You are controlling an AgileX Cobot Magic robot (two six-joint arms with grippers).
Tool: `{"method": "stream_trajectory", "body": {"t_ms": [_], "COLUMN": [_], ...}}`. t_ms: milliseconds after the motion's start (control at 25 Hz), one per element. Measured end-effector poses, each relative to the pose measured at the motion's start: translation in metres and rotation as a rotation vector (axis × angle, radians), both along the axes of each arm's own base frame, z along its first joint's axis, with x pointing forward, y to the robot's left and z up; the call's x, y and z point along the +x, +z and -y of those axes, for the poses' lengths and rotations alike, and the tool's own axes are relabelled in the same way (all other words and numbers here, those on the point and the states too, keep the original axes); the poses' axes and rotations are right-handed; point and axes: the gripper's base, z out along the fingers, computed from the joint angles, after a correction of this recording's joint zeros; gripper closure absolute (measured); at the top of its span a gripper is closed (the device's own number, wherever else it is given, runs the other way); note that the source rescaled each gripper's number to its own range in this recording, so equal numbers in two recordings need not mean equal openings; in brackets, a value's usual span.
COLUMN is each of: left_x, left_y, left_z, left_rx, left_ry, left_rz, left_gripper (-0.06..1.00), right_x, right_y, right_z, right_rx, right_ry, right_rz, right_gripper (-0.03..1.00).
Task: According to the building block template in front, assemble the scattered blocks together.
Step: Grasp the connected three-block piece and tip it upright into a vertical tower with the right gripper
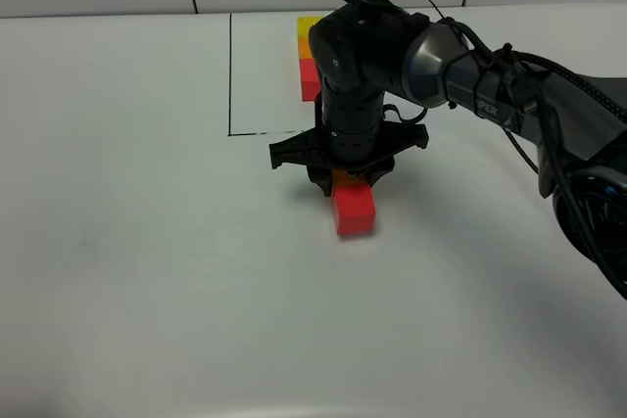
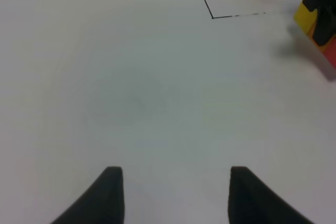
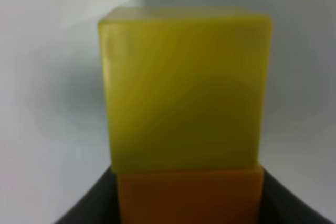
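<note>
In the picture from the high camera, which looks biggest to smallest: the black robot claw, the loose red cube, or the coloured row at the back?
1. Right gripper, widest by far.
2. Template row, partly hidden behind the arm.
3. Red cube.
The row and cube look close; the cube sits nearer the camera, so that order is unsure.

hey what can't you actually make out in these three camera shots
- High view: the right hand covers the loose yellow block and most of the orange block; only the red block shows fully.
- High view: the arm partly hides the template row.
- Right wrist view: yellow block is blurred, and fills the middle of the frame.
- Left wrist view: frame edge cuts the loose blocks.
</note>
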Motion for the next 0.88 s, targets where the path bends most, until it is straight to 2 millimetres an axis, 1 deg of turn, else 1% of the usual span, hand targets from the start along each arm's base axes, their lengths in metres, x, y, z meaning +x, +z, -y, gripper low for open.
{"method": "stream_trajectory", "body": {"t_ms": [320,600,880], "left_x": [0.000,0.000,0.000], "left_y": [0.000,0.000,0.000], "left_z": [0.000,0.000,0.000], "left_rx": [0.000,0.000,0.000], "left_ry": [0.000,0.000,0.000], "left_rz": [0.000,0.000,0.000], "left_gripper": [0.91,0.91,0.91], "right_x": [-0.001,-0.002,-0.001], "right_y": [-0.013,-0.021,-0.021], "right_z": [-0.004,-0.006,-0.008], "right_rx": [-0.020,-0.034,-0.028], "right_ry": [-0.085,-0.082,-0.070], "right_rz": [-0.007,-0.016,0.011], "right_gripper": [0.94,0.94,0.93]}}
